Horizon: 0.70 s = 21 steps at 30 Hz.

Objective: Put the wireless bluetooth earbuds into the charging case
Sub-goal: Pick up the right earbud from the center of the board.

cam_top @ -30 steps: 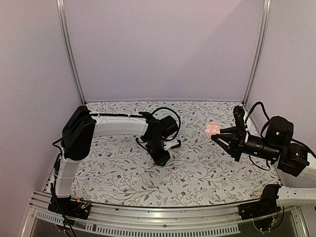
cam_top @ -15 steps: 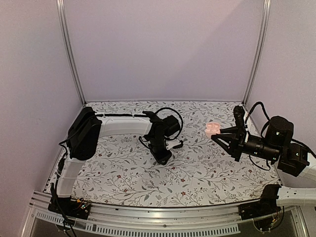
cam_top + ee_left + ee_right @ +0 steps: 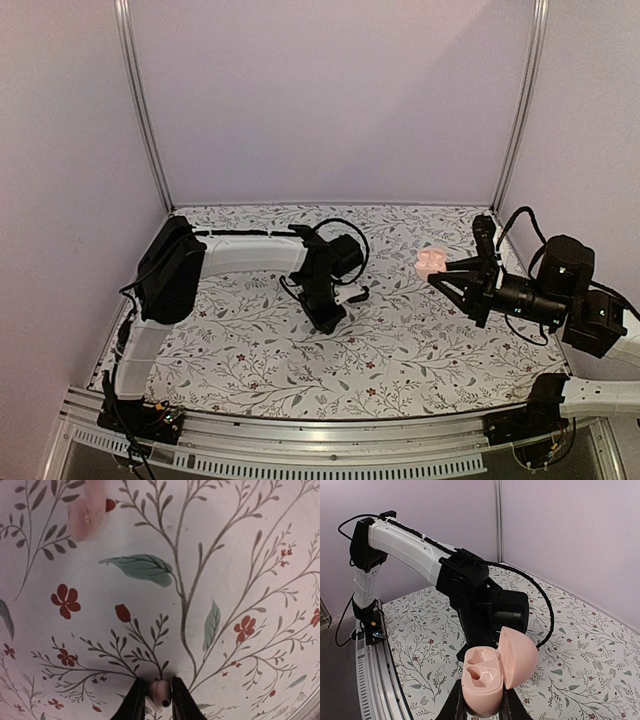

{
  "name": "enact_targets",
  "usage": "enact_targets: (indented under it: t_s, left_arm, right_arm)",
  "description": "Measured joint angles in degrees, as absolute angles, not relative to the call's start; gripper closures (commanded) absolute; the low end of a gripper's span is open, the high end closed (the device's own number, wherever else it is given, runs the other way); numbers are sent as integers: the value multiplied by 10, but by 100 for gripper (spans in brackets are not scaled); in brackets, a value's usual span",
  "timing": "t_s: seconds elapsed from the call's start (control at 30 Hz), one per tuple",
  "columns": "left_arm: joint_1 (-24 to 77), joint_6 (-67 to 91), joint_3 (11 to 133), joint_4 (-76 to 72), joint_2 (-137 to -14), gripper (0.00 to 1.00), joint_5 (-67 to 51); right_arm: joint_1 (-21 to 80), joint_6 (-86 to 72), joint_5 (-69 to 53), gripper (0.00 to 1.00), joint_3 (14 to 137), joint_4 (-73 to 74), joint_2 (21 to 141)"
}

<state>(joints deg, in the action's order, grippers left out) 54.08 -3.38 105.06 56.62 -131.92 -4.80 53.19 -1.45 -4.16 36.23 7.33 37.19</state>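
Note:
In the left wrist view, a small pale pink earbud (image 3: pixel 161 694) sits on the floral cloth between my left gripper's (image 3: pixel 159 700) fingers, which press it from both sides. A second pink earbud (image 3: pixel 85 511) lies on the cloth further off, at the upper left. From above, the left gripper (image 3: pixel 325 318) points down at mid-table. My right gripper (image 3: pixel 482 706) is shut on the pink charging case (image 3: pixel 492 680) and holds it in the air at the right (image 3: pixel 430 262). The case's lid stands open and both sockets show empty.
A floral cloth (image 3: pixel 400 350) covers the table. Pale walls and metal corner posts (image 3: pixel 140 110) close in the back and sides. The left arm's black wrist and cable (image 3: pixel 490 600) stand just behind the held case in the right wrist view.
The left gripper's fingers have come together on the earbud, and its wrist has shifted slightly. The right arm and the case have not moved.

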Motion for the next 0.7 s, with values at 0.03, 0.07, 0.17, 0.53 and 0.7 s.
enact_targets:
  t_s: [0.03,0.07,0.17,0.53,0.7]
  left_arm:
    - [540,-33,1051,566,-1319,84,-49]
    - [540,-34,1051,566,-1319,85,-50]
    - [539,-33,1051,564,-1319,88,-54]
    - [528,-26,985,502,-1266,90,-60]
    - [523,-16,922,427,-1156,90,-62]
  right_arm:
    - [532,-15,-42,99,362,74,372]
    - [532,-15,-42,99,362,74,372]
    - [532,-15,-42,99,362,74,372]
    - [532,-15,-42,99,362,64,385]
    - [532,-11,-53,100,362,36,406]
